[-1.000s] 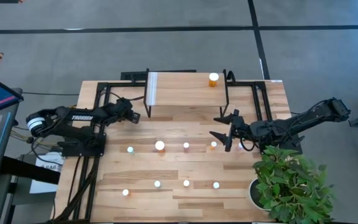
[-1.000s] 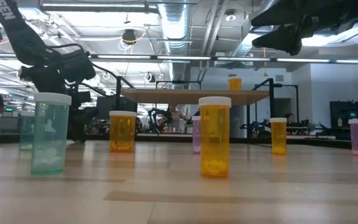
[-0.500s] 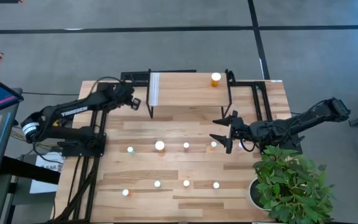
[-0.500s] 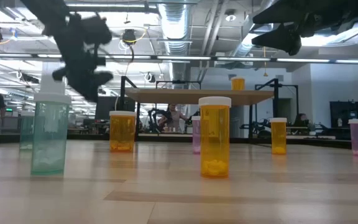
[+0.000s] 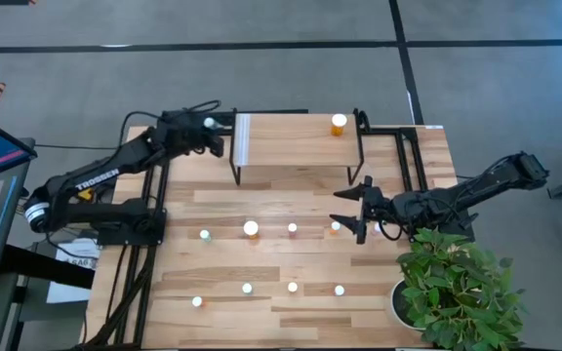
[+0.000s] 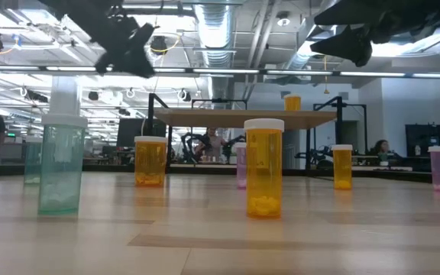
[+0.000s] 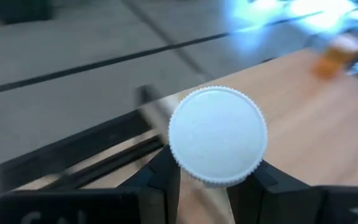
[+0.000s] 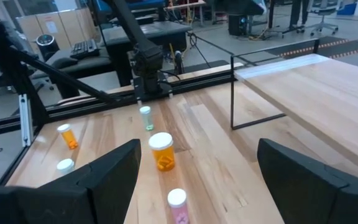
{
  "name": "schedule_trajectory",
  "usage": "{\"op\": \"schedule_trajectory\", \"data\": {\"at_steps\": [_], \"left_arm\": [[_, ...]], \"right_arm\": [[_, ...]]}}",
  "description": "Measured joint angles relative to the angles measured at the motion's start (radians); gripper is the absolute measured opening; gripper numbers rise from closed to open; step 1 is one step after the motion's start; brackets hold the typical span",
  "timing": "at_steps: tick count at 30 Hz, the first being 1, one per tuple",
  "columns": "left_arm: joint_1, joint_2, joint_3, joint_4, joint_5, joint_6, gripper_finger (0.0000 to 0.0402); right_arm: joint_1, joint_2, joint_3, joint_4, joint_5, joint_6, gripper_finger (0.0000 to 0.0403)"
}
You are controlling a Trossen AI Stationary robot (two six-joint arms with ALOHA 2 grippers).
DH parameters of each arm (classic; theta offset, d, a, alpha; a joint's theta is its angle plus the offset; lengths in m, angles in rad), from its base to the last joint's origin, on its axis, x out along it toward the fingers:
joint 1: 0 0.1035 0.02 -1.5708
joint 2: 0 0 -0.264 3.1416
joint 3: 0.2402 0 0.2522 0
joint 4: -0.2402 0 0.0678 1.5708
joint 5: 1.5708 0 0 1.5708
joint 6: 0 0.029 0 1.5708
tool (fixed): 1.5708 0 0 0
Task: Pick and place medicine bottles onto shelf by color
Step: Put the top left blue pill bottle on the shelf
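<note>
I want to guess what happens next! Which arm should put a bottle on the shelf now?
The left gripper, probably: it already holds a white-capped bottle beside the shelf. The right gripper is open, over the table.

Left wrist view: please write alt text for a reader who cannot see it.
A white bottle cap fills the middle, held between the left gripper's two dark jaws. Behind it lie the light-wood shelf with a blurred orange bottle, and grey floor.

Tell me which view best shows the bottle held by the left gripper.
The left wrist view: the bottle's white cap fills the middle, clamped between the dark fingers. The high view shows only a white dot by the shelf; the low view blurs it.
</note>
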Motion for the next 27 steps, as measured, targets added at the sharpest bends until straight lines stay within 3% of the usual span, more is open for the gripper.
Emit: {"op": "schedule_trajectory", "data": {"at_steps": [17,27], "left_arm": [[-0.059,0.472,0.309,0.067,0.033,0.083,0.0084],[-0.059,0.595,0.389,0.004,0.043,0.092,0.0084]], "right_arm": [[-0.029,0.0,0.0,0.023,0.0,-0.001,0.0341],[0.018,0.0,0.0,0.007,0.0,-0.001,0.0345]]}}
